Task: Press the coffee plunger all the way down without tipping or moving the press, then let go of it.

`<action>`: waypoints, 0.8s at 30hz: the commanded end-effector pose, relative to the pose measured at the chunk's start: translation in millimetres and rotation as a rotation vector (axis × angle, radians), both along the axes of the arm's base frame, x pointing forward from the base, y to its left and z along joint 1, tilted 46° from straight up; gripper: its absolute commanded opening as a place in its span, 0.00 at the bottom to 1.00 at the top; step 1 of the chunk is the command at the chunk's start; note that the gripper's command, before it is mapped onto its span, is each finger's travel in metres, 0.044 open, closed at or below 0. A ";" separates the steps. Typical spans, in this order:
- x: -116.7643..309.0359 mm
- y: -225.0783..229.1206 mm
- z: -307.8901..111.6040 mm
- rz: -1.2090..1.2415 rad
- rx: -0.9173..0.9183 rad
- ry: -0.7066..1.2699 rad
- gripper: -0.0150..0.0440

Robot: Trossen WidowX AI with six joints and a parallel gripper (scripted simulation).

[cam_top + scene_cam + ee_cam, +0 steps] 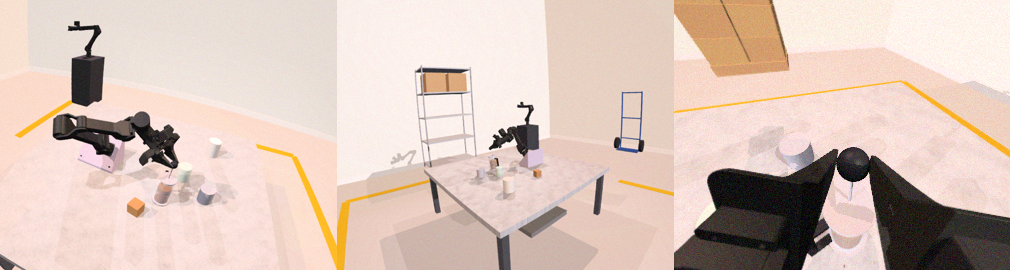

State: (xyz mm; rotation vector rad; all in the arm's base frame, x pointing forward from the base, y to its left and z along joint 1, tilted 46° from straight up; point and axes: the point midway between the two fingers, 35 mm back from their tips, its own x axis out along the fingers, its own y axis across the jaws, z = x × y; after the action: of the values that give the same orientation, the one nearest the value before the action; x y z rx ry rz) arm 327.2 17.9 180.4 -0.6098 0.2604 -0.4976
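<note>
The coffee press has a clear glass body [163, 195] [492, 164] [848, 243] with brown contents, a pale lid [168, 180] [849, 220] and a black handle [166, 171] [496, 162] [820, 239]. It leans a little to the right in the top view; whether its base is fully flat I cannot tell. A short length of the thin plunger rod [170, 173] [850, 191] shows above the lid. My gripper [174, 164] [490, 147] [853, 163] is shut on the round black plunger knob [853, 170], one fingertip on each side.
A pale green cylinder [184, 173] [499, 171] stands close beside the press, with a grey cylinder [206, 194] [480, 172] [797, 151] near it. A white cylinder [215, 148] [508, 185] stands farther off. An orange cube [135, 207] [537, 173] and a lilac wedge [94, 159] [535, 157] are also there.
</note>
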 end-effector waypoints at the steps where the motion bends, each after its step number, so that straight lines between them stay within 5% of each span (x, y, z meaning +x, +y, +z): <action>1: -6.7 -24.6 -27.8 -0.064 -0.049 0.080 0.45; 24: 7.4 -29.5 -29.2 -0.065 -0.052 0.075 0.45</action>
State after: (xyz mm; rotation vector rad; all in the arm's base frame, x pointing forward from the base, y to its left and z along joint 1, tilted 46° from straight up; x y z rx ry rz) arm 337.5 1.3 164.3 -0.6390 0.2832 -0.5045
